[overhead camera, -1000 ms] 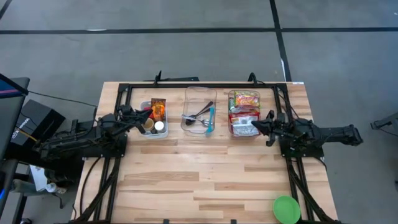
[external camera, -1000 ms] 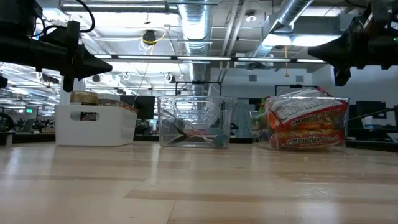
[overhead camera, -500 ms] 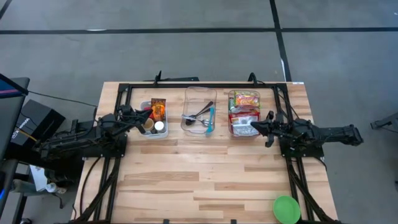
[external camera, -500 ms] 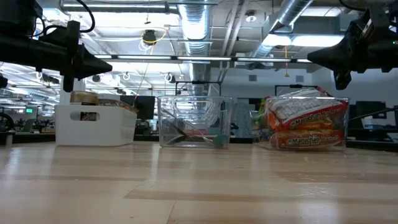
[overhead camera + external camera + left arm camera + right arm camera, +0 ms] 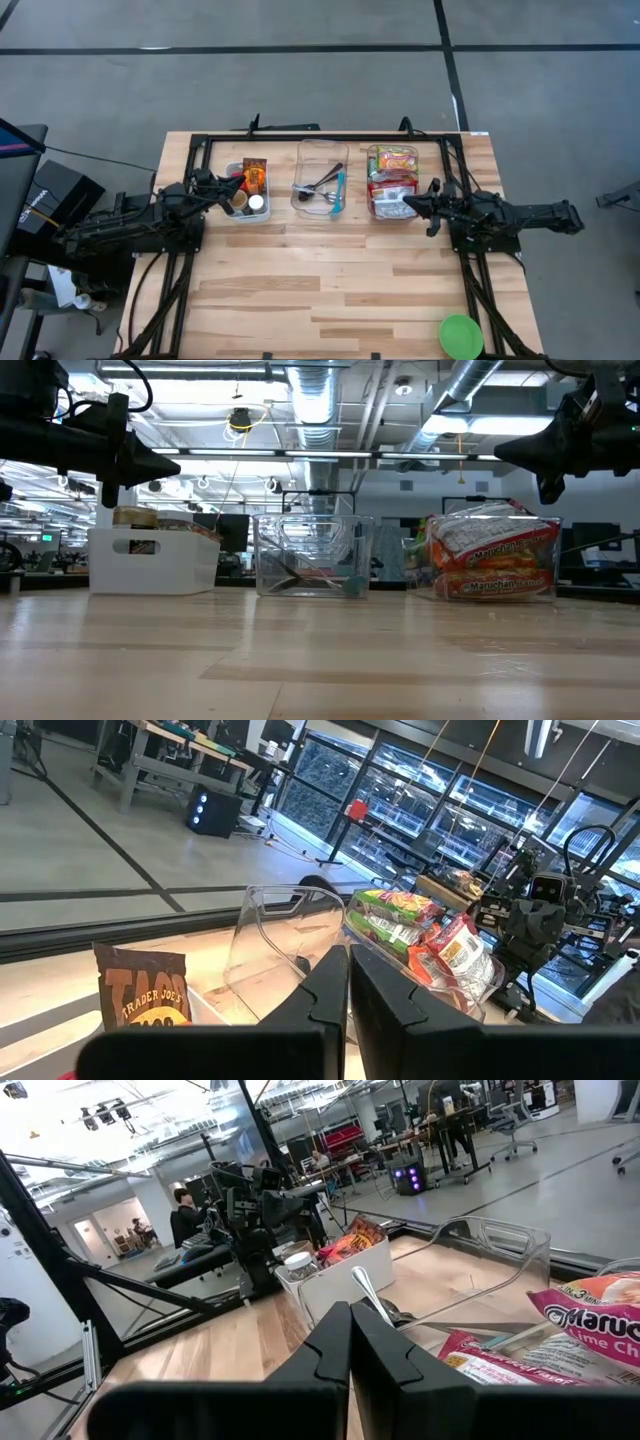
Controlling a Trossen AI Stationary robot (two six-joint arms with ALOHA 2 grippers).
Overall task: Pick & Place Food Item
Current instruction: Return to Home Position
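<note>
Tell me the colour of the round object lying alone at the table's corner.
Green. The round object shows best in the high view.

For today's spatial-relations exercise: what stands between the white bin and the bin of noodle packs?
A transparent bin holding spoons stands between the white bin and noodle bin; high and low views both show it.

- I'm running this rig in a robotics lab inside an open industrial hall.
- Bare ceiling ducts run overhead.
- My wooden bench stands on a grey concrete floor marked with black lines.
- Beyond it are desks and a seated person.
</note>
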